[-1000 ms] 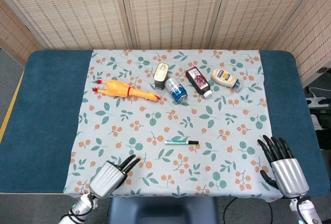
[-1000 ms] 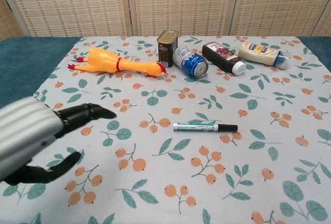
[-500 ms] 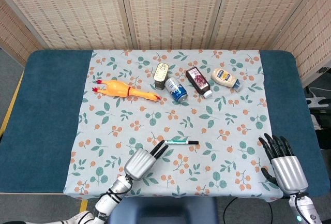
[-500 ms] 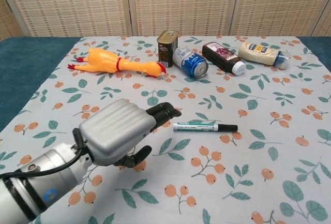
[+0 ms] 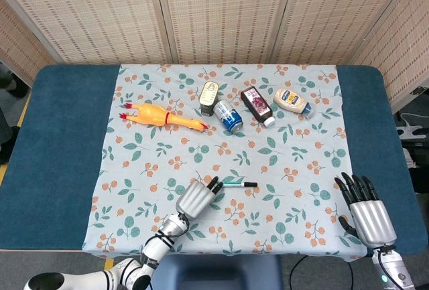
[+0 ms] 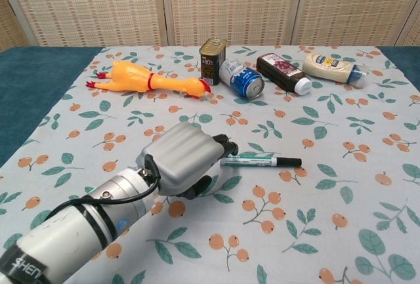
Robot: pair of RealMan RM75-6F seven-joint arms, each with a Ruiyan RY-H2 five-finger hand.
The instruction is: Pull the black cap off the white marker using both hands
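Left hand, silver-backed with black fingers: positioned just beside the barrel end of the slim white marker with green print, fingers curled forward toward it, nothing visibly gripped. Contact with the barrel cannot be confirmed; fingertips hidden behind the hand's back in the chest view.

Right hand: raised at the near right edge of the worktop over the blue padding, fingers spread apart, holding nothing, well apart from the marker.

Marker: lying flat on the leaf-and-berry patterned cloth, near the centre of the front half, black cap pointing toward the robot's right.

Step in hand, as judged: approach and first grasp of the barrel by the left hand. Cap not yet removed.

Next move, as judged:
- Close left fingers around the white barrel; lift clear of the cloth.
- Bring right hand across to the cap end; pinch the cap only.
- Pull apart along the marker's axis.

Precaution: thin, round body likely to roll under a glancing touch.
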